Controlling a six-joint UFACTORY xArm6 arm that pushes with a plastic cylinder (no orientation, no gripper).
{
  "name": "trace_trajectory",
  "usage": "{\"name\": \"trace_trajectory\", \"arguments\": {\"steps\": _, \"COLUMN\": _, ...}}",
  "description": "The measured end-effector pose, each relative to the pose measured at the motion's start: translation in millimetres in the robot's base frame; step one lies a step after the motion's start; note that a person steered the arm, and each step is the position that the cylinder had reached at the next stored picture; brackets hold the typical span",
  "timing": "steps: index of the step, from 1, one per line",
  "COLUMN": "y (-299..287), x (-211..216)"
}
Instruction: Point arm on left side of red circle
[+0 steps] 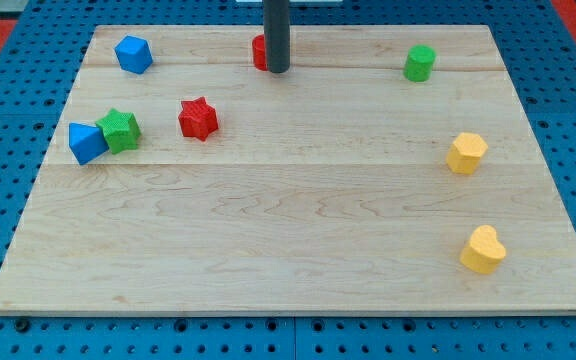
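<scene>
The red circle [258,52] lies near the view's top, middle-left of the wooden board, mostly hidden behind my dark rod. My tip [277,70] rests on the board just in front of and slightly right of the visible red edge, touching or nearly touching it. Only the circle's left part shows.
A red star [198,118] lies left of centre. A blue block [133,54] sits top left. A blue block [86,142] and green star [120,130] touch at the left. A green cylinder [420,63] is top right. Two yellow blocks [466,153] [483,250] lie at the right.
</scene>
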State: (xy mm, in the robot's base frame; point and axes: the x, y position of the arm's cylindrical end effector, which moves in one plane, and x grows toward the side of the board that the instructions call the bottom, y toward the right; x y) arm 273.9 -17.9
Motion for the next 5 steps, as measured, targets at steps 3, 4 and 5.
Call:
{"name": "trace_trajectory", "arguments": {"steps": 3, "y": -68, "x": -19}}
{"name": "trace_trajectory", "arguments": {"steps": 4, "y": -59, "x": -38}}
{"name": "trace_trajectory", "arguments": {"steps": 5, "y": -45, "x": -26}}
